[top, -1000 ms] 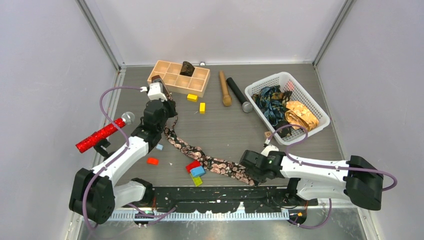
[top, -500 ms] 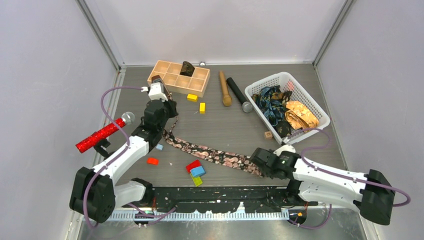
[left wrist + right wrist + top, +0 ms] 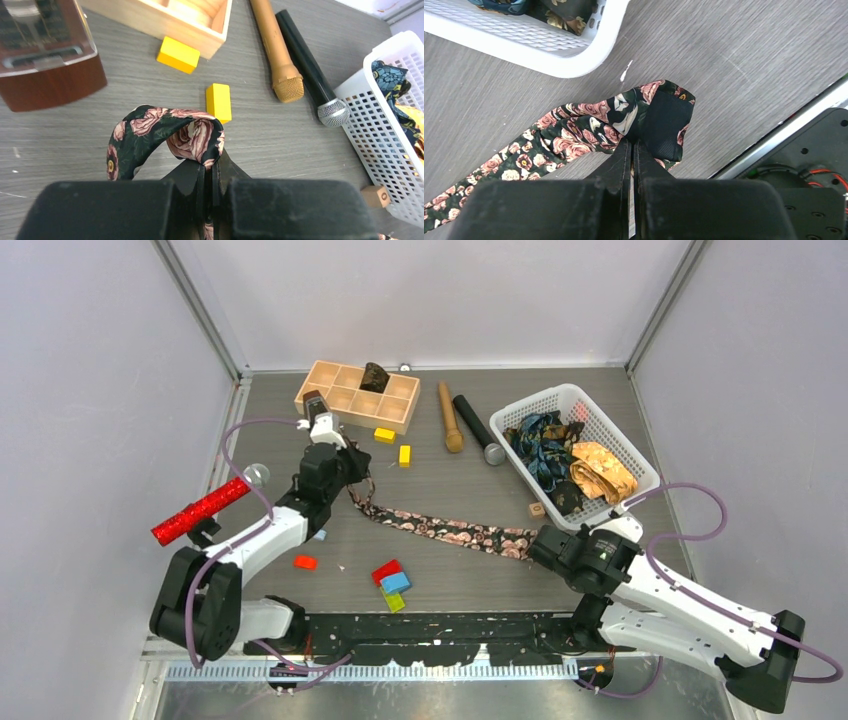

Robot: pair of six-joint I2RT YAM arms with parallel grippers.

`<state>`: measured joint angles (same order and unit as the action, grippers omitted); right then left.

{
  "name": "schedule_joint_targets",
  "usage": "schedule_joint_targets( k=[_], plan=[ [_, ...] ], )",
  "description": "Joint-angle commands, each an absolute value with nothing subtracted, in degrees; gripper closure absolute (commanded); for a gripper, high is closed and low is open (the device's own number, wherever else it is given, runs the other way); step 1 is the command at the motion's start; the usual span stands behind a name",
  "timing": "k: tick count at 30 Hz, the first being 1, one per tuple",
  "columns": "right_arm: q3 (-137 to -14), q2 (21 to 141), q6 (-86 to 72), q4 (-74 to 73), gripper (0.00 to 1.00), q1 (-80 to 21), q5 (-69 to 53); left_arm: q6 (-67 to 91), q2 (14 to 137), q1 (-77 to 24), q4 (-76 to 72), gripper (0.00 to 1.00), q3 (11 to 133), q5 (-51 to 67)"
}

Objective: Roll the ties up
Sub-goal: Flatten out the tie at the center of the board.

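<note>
Pale lilac walls (image 3: 430, 300) close in a grey wood-grain table (image 3: 470, 490). At far left a red glittery microphone (image 3: 200, 511) lies by the table's edge. Left of centre, the left gripper (image 3: 209, 172) is pinched tight on the narrow end of the black floral tie (image 3: 450, 532), which loops above its fingers. The tie runs across the middle of the table toward the lower right. There the right gripper (image 3: 631, 150) is clamped on its wide end, near the front rail (image 3: 450, 625). At upper right, a white basket (image 3: 548, 398) holds a blue-teal tie (image 3: 540, 445) and a golden-orange tie (image 3: 603, 468).
</note>
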<state>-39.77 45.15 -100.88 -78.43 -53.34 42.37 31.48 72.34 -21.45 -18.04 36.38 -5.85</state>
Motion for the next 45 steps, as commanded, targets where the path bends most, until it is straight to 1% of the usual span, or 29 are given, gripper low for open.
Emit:
schedule_joint_targets(
  k=[1, 5, 9, 11, 13, 14, 15, 18, 22, 24, 25, 27, 29, 30, 31, 34, 38, 40, 42, 45],
  plan=[
    [-41.69, 45.36, -101.70, -82.99, 1.00, -53.09, 45.75, 35.62, 73.60, -21.18, -24.80, 1.00, 34.36, -2.34],
    [-42.83, 44.60, -101.23, -84.60, 1.00, -53.09, 45.21, 35.90, 74.23, -21.18, -24.79, 1.00, 33.78, -4.86],
    [-43.12, 42.88, -100.57, -84.96, 1.00, -53.09, 44.10, 34.69, 74.32, -21.18, -23.29, 0.97, 34.16, -8.61],
    [-42.96, 42.08, -100.47, -84.92, 1.00, -53.09, 43.90, 34.19, 74.20, -21.18, -22.46, 0.93, 34.30, -9.60],
    [-42.86, 41.68, -100.34, -84.83, 1.00, -53.09, 43.80, 34.15, 73.97, -21.14, -21.95, 0.86, 34.19, -9.61],
    [-42.86, 41.58, -100.19, -84.84, 1.00, -53.13, 43.80, 34.25, 73.83, -21.18, -21.66, 0.79, 34.09, -9.30],
    [-42.88, 41.60, -100.15, -84.78, 1.00, -53.10, 43.78, 34.41, 73.51, -21.18, -21.09, 0.70, 34.06, -9.04],
    [-42.86, 41.67, -99.68, -84.50, 1.00, -53.09, 44.01, 35.06, 72.19, -21.17, -19.15, 0.56, 33.72, -9.45],
    [-42.64, 42.06, -98.79, -83.38, 1.00, -53.09, 43.84, 35.16, 69.58, -21.09, -15.40, 0.45, 33.29, -11.42],
    [-42.49, 42.38, -98.25, -82.41, 1.00, -53.09, 43.58, 35.10, 68.16, -21.02, -13.60, 0.43, 33.10, -12.84],
    [-42.47, 42.50, -98.12, -82.20, 1.00, -53.09, 43.41, 35.01, 67.41, -20.89, -12.86, 0.44, 32.91, -13.44],
    [-42.22, 42.73, -97.84, -81.77, 1.00, -53.09, 43.22, 34.99, 65.56, -20.46, -11.65, 0.52, 32.42, -14.00],
    [-41.92, 42.78, -97.74, -81.28, 1.00, -53.10, 43.04, 34.92, 63.68, -20.02, -10.06, 0.58, 31.94, -14.37],
    [-41.75, 42.64, -97.74, -80.94, 1.00, -53.09, 42.97, 34.94, 62.88, -19.84, -9.19, 0.63, 31.76, -14.60],
    [-41.53, 42.59, -97.74, -80.77, 1.00, -53.09, 42.87, 34.73, 62.09, -19.72, -8.20, 0.70, 31.68, -14.93],
    [-41.17, 42.26, -97.59, -80.02, 1.00, -53.09, 42.66, 34.32, 60.62, -19.21, -5.27, 0.85, 31.45, -16.20],
    [-41.09, 42.27, -97.33, -79.86, 1.00, -53.09, 42.67, 35.17, 60.94, -17.12, -1.65, 0.97, 31.35, -17.40],
    [-41.15, 42.28, -97.30, -79.75, 1.00, -53.09, 42.76, 36.05, 60.84, -15.45, -1.46, 0.99, 30.64, -16.50],
    [-41.13, 42.26, -97.30, -79.68, 1.00, -53.09, 42.76, 36.67, 60.78, -13.94, -2.53, 0.98, 29.91, -14.09],
    [-40.99, 42.21, -97.15, -79.75, 1.00, -53.09, 42.87, 36.74, 61.19, -13.28, -4.48, 0.87, 30.24, -11.05]
  ],
)
